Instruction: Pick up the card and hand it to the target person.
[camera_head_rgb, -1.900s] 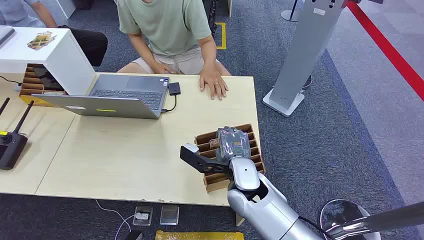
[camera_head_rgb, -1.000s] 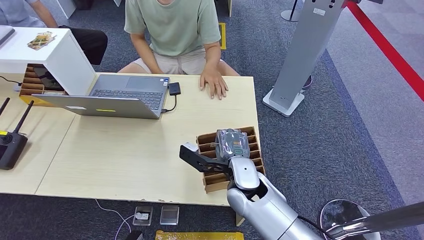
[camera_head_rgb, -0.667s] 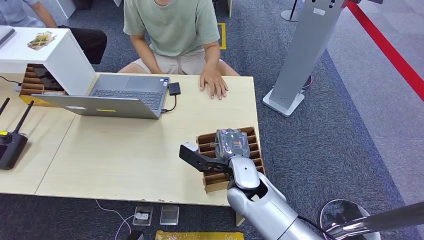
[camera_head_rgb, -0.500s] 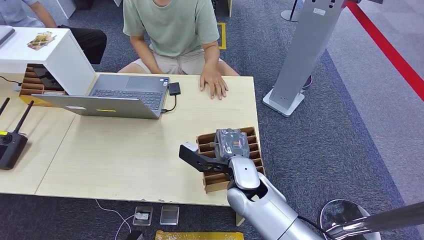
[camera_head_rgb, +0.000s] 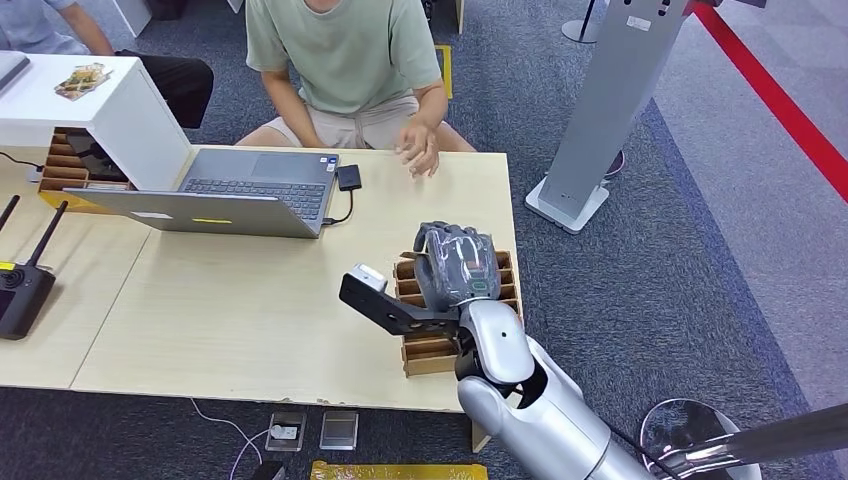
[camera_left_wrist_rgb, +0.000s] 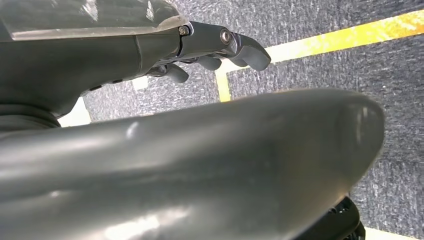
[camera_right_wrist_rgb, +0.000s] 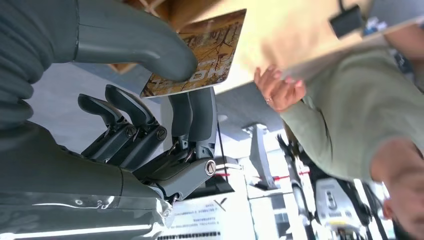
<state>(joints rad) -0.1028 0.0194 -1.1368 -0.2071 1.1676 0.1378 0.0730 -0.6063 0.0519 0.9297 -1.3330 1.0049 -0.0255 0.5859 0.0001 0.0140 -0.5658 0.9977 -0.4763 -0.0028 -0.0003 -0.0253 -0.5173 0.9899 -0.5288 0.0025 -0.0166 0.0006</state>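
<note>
Lighting even and bright from overhead; shadows on the bench (camera_head_rgb: 250, 300) soft. Head view sharp. Left wrist view blurred by a close, glossy cover. Right wrist background overexposed.

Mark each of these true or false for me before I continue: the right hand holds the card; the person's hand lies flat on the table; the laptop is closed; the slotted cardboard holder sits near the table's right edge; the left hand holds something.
1. The right hand holds the card. True: it is pinched between thumb and fingers.
2. The person's hand lies flat on the table. False: it is raised above the table edge.
3. The laptop is closed. False: it is open, keyboard showing.
4. The slotted cardboard holder sits near the table's right edge. True.
5. The left hand holds something. False: nothing is in its fingers.
</note>
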